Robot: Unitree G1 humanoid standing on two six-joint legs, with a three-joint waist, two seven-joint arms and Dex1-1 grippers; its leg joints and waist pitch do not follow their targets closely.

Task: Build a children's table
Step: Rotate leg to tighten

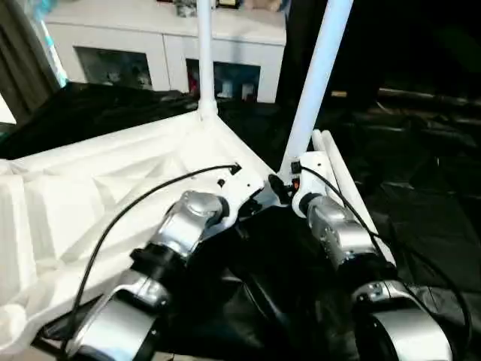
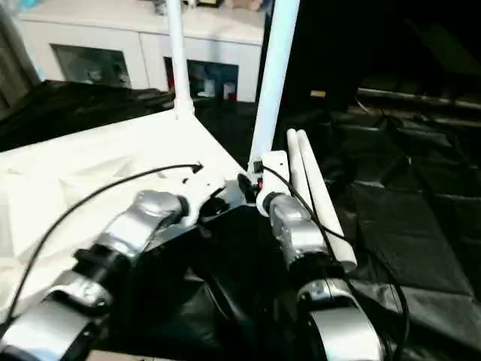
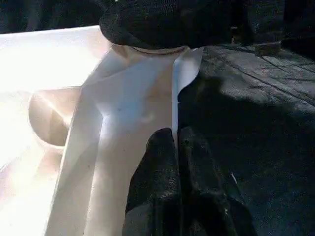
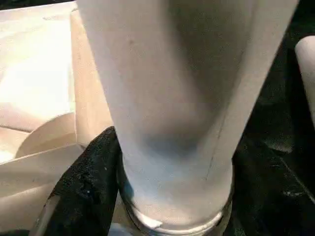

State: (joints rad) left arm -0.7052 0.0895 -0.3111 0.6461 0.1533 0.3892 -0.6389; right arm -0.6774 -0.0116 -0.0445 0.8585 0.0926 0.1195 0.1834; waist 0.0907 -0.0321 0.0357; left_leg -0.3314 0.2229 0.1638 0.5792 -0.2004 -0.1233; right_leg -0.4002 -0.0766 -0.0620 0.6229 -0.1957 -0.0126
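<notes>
**Ana:** While the tabletop (image 1: pixel 113 188) is lying upside down on the black sheet (image 1: pixel 421 218), ribs facing up, how much of the table is actually getting built?

**Ben:** About half, I'm judging. One leg (image 1: pixel 204 53) is standing upright in the far corner socket. A second leg (image 1: pixel 319 75) is rising from the near corner, leaning a little, and the right gripper (image 4: pixel 162 196) is wrapping its base.

**Ana:** Is that gripper really holding it?

**Ben:** It's looking that way. The jaws are standing fairly wide, and in the right wrist view the leg is filling the space between them, with one black finger (image 4: pixel 88 182) lying against its side. Whether the leg is sitting fully home in the socket, I cannot tell.

**Ana:** And the left gripper (image 3: pixel 177 162)?

**Ben:** Its two fingers are pressing together, gripping the tabletop's thin rim. The tips are resting on either side of the tabletop's edge, near that same corner; I'm guessing it's steadying the top.

**Ana:** What is remaining?

**Ben:** Two spare legs (image 1: pixel 338 173) are lying side by side on the sheet, just beside the right forearm. Both are waiting to go into the other sockets, and then the table is needing turning over.
</notes>
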